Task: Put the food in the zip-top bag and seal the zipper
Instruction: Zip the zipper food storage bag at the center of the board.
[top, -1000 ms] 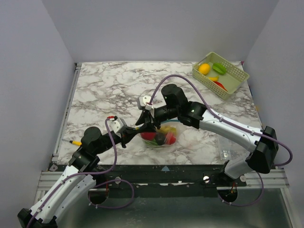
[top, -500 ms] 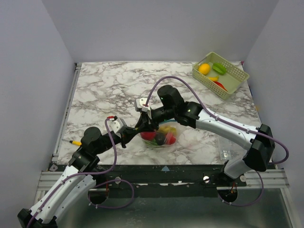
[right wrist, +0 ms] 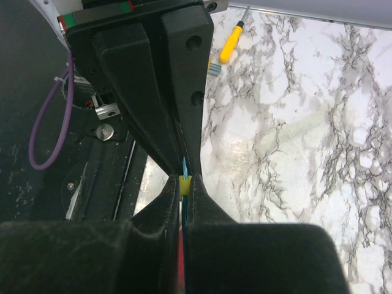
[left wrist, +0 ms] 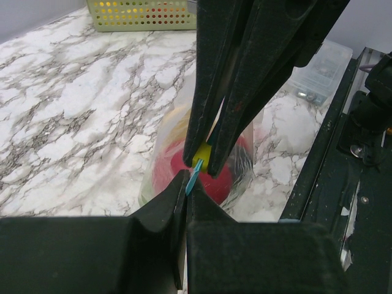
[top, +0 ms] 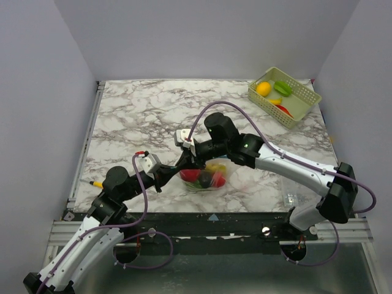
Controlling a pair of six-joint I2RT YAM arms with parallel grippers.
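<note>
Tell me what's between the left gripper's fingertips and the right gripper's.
The zipper, a teal strip with a small yellow piece, spans the gap; the left gripper and right gripper are both shut on it. Both wrist views show this.

My left arm reaches forward and inward, low, elbow bent. My left gripper is pinched tight, fingers pressed flat together on the zipper right at their tips. My right arm sweeps across in a long arc and folds at the elbow, wrist tipped down. That brings my right gripper in nose to nose with the left. Its jaws are clamped too, nipping the same strip just ahead of my left fingertips. The two pairs of tips nearly touch.
</note>
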